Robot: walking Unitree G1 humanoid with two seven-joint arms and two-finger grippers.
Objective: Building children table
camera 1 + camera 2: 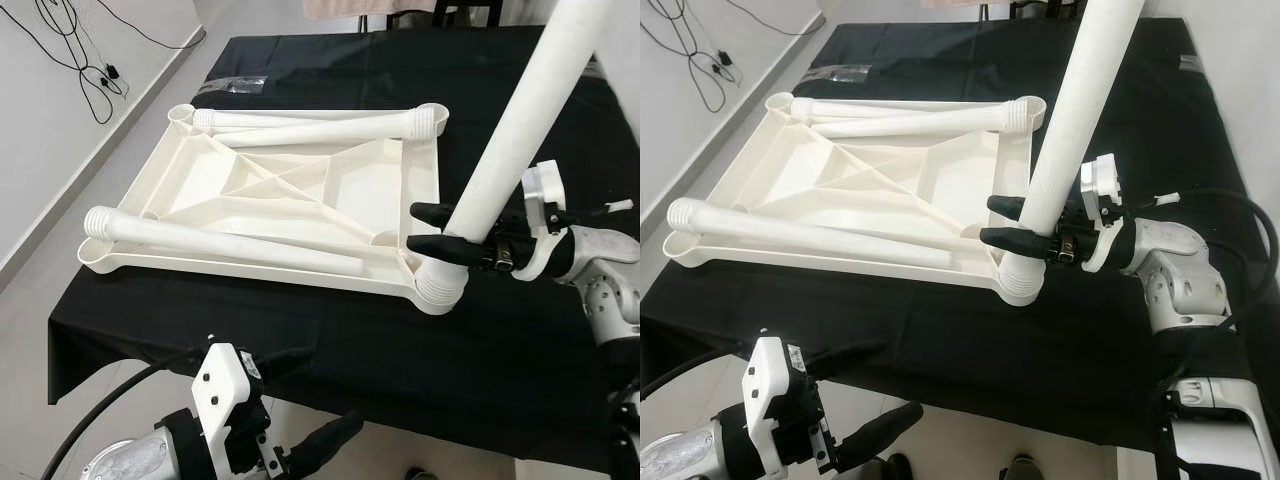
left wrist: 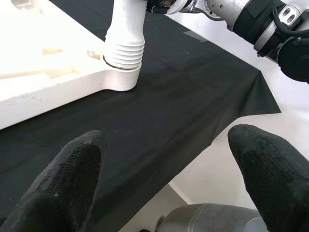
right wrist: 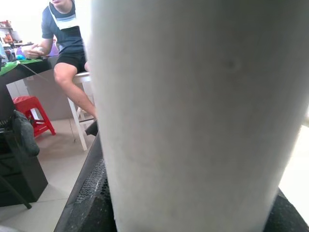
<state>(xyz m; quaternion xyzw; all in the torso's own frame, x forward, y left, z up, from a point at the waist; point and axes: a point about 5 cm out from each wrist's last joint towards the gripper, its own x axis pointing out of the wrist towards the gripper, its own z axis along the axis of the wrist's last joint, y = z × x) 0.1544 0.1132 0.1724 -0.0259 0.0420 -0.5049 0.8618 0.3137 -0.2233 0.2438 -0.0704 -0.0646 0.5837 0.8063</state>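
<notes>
- An upright table leg (image 1: 520, 130) is clamped between the right gripper's (image 1: 432, 227) fingers.
- The left gripper's (image 2: 166, 179) fingers are spread apart, nothing held between them.

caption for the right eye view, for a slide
Right gripper clamps an upright white table leg seated in the corner socket of the upturned white tabletop on a black cloth.

3 loose legs (image 1: 300, 125) lie in the tabletop's (image 1: 290, 190) interior.
</notes>
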